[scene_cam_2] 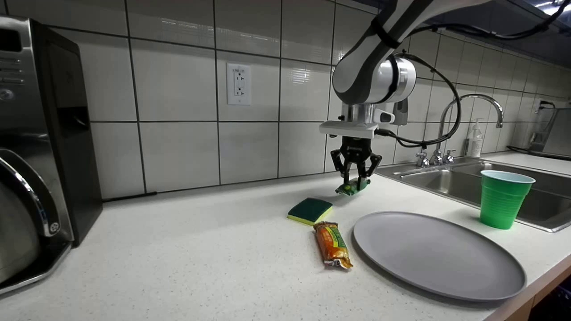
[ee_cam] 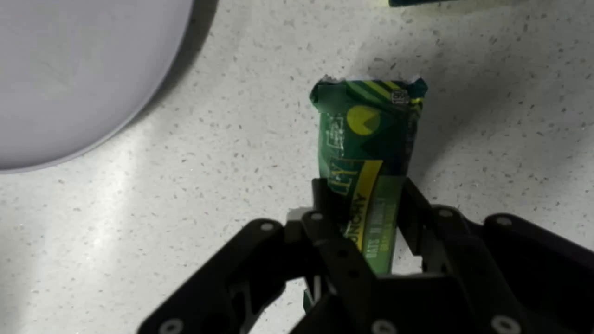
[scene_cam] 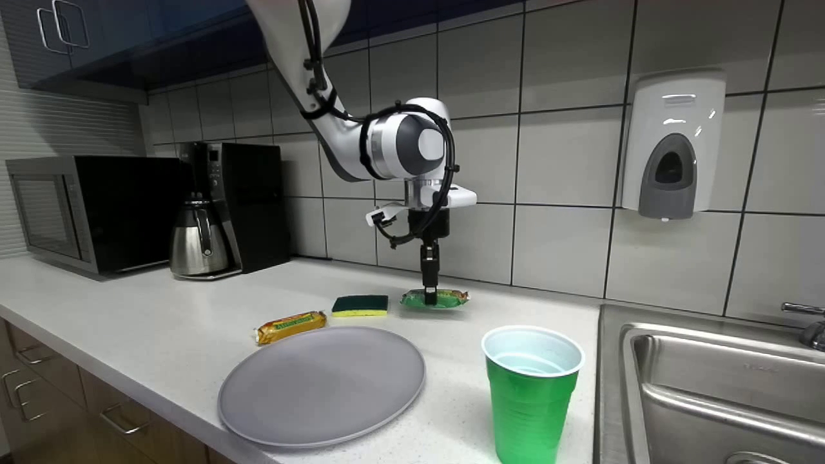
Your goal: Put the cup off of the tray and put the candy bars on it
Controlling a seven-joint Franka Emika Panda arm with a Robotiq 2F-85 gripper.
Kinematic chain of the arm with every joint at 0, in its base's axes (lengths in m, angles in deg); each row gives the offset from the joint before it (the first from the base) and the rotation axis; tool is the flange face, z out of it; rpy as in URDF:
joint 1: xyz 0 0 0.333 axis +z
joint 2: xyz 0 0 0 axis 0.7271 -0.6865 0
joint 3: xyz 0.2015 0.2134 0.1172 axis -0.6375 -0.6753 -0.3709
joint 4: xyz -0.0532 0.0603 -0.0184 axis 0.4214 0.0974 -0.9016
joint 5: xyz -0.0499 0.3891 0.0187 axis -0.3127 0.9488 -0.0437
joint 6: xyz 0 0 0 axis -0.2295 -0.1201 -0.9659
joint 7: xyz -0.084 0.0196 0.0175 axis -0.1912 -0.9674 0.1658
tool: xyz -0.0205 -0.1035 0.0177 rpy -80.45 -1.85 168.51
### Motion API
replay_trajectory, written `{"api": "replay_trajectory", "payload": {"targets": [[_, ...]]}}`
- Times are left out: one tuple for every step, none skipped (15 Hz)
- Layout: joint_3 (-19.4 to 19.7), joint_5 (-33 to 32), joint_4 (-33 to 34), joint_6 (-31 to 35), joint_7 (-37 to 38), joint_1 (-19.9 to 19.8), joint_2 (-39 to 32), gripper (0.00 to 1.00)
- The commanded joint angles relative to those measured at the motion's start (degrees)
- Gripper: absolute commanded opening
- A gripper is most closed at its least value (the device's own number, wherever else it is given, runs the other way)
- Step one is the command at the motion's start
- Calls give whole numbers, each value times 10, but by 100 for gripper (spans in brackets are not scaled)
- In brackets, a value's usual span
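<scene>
Green plastic cup (scene_cam: 533, 412) already off grey tray (scene_cam_2: 439, 256); Robotiq gripper (scene_cam_2: 353, 182) pinching green oats-and-honey bar (ee_cam: 366, 134) — it and gold-wrapped bar (scene_cam_2: 333, 245) unplaced.

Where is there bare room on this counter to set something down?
Widest: the counter between the coffee maker and the gold bar; the tray is bare too. Crowded: around the sponge, between the gold bar and the green bar in the gripper.

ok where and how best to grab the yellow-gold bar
Probably across the middle of the yellow-gold bar, from above, squeezing its two long sides: it lies flat and is longer than wide. The tray sits close to one long side, so sideways looks awkward.
</scene>
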Motion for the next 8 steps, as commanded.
{"api": "replay_trajectory", "payload": {"targets": [[-1,-13,-72,-2,-14,5,72,13],[-3,-15,-86,-4,-17,6,84,13],[-5,-16,-98,-7,-21,7,95,13],[-7,-18,-111,-10,-26,8,106,13],[-10,-18,-124,-12,-31,8,116,13],[-12,-18,-138,-15,-36,9,126,13],[-14,-18,-151,-16,-40,10,136,13],[-15,-18,-164,-17,-42,11,145,13]]}}
